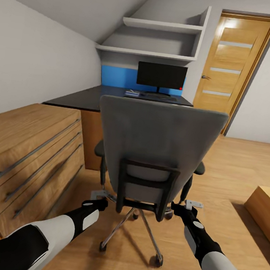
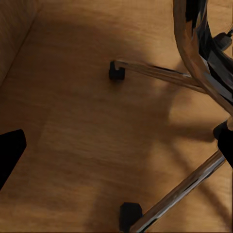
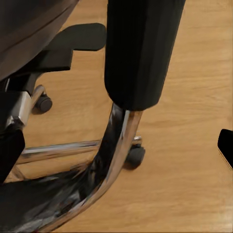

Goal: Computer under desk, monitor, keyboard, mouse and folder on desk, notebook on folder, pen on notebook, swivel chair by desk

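A light wooden drawer chest (image 1: 30,155) with long dark handles stands on the left against the white wall. A wooden door (image 1: 233,67) with pale glass strips is shut at the back right. Two white shelves (image 1: 162,25) hang under the sloped ceiling. Wooden flooring (image 1: 241,166) covers the room.

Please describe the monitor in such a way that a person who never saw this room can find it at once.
Find the long glossy black desk along the far wall, beyond the grey upholstered swivel chair and left of the wooden door. At its back, before the blue panel, stands the wide black flat-screen monitor on a thin stand. It is upright and much bigger than the flat things lying in front of it.
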{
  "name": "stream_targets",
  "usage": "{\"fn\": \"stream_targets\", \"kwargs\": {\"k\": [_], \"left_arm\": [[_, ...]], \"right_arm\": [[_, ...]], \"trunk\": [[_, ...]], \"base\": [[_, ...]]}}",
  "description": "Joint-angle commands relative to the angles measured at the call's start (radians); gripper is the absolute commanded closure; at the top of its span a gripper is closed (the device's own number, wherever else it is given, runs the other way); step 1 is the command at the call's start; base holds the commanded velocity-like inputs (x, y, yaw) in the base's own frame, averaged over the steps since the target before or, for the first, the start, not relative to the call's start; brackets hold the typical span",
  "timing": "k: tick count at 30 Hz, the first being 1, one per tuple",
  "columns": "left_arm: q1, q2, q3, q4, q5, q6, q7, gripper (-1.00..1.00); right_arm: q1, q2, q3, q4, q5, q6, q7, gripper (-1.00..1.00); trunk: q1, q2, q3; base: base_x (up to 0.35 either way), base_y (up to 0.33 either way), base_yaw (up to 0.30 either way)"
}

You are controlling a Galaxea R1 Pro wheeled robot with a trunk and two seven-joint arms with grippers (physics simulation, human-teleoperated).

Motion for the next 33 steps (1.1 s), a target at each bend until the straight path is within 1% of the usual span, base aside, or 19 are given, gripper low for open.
{"fn": "stream_targets", "kwargs": {"k": [1,12,27,33], "left_arm": [[-0.001,-0.001,-0.013,-0.002,0.008,0.0,0.0,-1.0],[-0.001,-0.001,-0.012,-0.002,0.008,0.001,0.0,-1.0],[-0.001,-0.001,-0.012,-0.001,0.009,0.002,0.0,-1.0],[-0.001,-0.001,-0.012,-0.001,0.009,0.003,0.0,-1.0]], "right_arm": [[-0.001,0.0,-0.001,0.001,-0.004,-0.004,0.0,-1.0],[-0.001,0.0,-0.002,0.001,-0.004,-0.007,-0.002,-1.0],[-0.001,-0.002,-0.002,0.001,-0.005,-0.02,-0.001,-1.0],[-0.001,-0.003,-0.002,0.001,-0.005,-0.02,0.0,-1.0]], "trunk": [[0.0,0.0,-0.001],[0.0,0.0,-0.001],[0.0,0.0,-0.016],[0.0,0.0,-0.018]], "base": [[0.32,-0.132,0.0],[0.32,-0.133,0.012],[0.32,-0.133,0.152],[0.32,-0.137,0.039]]}}
